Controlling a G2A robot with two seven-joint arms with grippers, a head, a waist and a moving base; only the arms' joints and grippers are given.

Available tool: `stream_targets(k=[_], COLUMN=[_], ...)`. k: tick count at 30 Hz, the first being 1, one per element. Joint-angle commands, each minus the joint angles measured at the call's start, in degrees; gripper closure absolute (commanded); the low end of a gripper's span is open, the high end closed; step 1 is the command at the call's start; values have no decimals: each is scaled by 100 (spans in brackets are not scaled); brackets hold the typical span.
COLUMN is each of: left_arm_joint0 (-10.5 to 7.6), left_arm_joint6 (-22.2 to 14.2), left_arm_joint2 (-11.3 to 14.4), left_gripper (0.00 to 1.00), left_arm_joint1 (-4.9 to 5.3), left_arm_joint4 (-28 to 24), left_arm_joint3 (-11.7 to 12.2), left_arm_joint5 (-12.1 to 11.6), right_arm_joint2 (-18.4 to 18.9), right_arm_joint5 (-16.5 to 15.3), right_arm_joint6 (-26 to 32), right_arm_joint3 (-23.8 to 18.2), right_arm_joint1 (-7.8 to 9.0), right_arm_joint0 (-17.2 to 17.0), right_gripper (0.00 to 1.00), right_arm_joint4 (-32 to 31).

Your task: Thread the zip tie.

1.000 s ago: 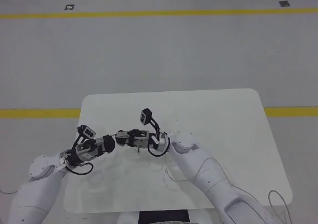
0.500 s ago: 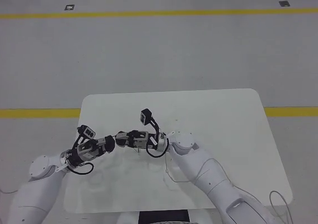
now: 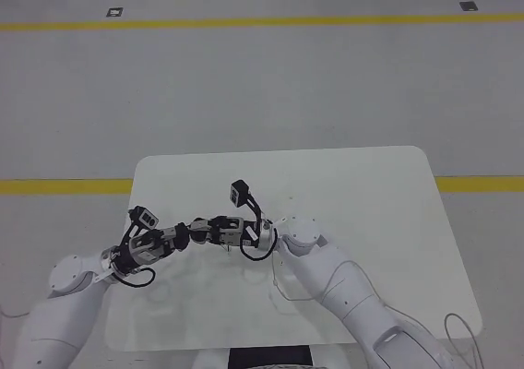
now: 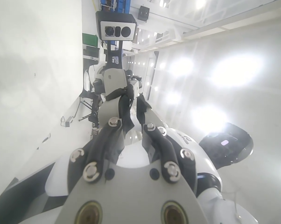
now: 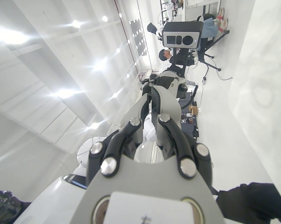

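Both pincers meet tip to tip over the desk (image 3: pixel 363 184): left pincer (image 4: pixel 131 100) with fingers pressed together, right pincer (image 5: pixel 152 95) likewise. Where the zip tie sits cannot be told; too thin to make out.

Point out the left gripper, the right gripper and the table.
left gripper (image 4: pixel 131 101): left wrist view, its tip.
right gripper (image 5: pixel 151 99): right wrist view, its tip.
table (image 3: pixel 363 203): top view, bare top.

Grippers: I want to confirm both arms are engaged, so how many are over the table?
2. The left gripper is over the near-left part of the table; the right gripper is just beside it toward the middle, the two facing tip to tip. None seems hidden.
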Motion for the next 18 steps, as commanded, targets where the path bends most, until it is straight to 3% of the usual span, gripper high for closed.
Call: stream_targets(k=[1, 8, 18], left_arm_joint0=[-7, -21, -20], left_arm_joint6=[0, 68, 100], left_arm_joint2=[7, 42, 42], left_gripper=[91, 100, 100], left_arm_joint1=[3, 11, 23], left_arm_joint4=[3, 59, 14], left_arm_joint3=[5, 29, 62], left_arm_joint5=[-1, -46, -140], right_arm_joint2=[-14, -61, -122], right_arm_joint5=[-2, -36, -36], right_arm_joint6=[-1, 12, 6], right_arm_joint3=[5, 17, 19], right_arm_joint1=[5, 24, 52], right_arm_joint0=[8, 31, 51], right_gripper=[100, 100, 100], right_arm_joint4=[11, 50, 92])
